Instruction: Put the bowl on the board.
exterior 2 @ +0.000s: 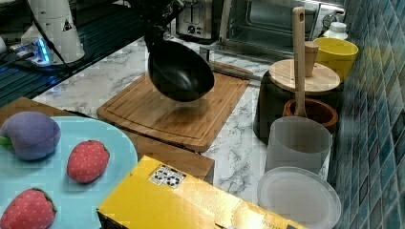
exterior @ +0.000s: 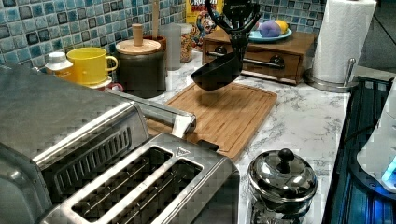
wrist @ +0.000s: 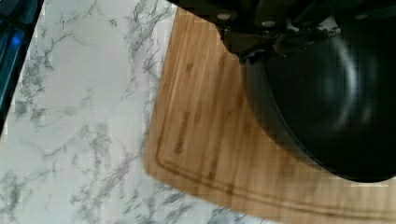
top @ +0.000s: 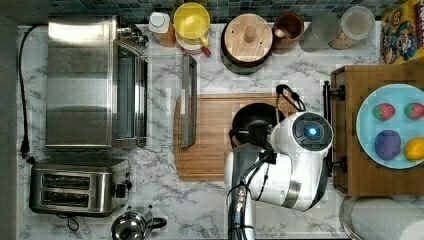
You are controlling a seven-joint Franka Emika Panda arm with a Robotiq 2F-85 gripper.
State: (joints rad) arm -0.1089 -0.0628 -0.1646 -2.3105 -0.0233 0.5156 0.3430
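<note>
The black bowl (top: 254, 119) (exterior: 215, 72) (exterior 2: 180, 71) (wrist: 327, 102) hangs tilted in the air above the light-brown wooden board (top: 210, 145) (exterior: 224, 114) (exterior 2: 162, 112) (wrist: 205, 140), clear of its surface. My gripper (exterior: 238, 39) (exterior 2: 155, 36) (wrist: 259, 49) is shut on the bowl's rim, holding it from above. In the top view the arm's white wrist covers the bowl's near side. The bowl's shadow lies on the board in the right view.
The oven's open door (top: 188, 100) overlaps the board on the top view's left. A black pot with wooden lid (top: 247, 41) and a yellow cup (top: 192, 22) stand behind. A wooden tray with a fruit plate (top: 392, 125) sits to the top view's right.
</note>
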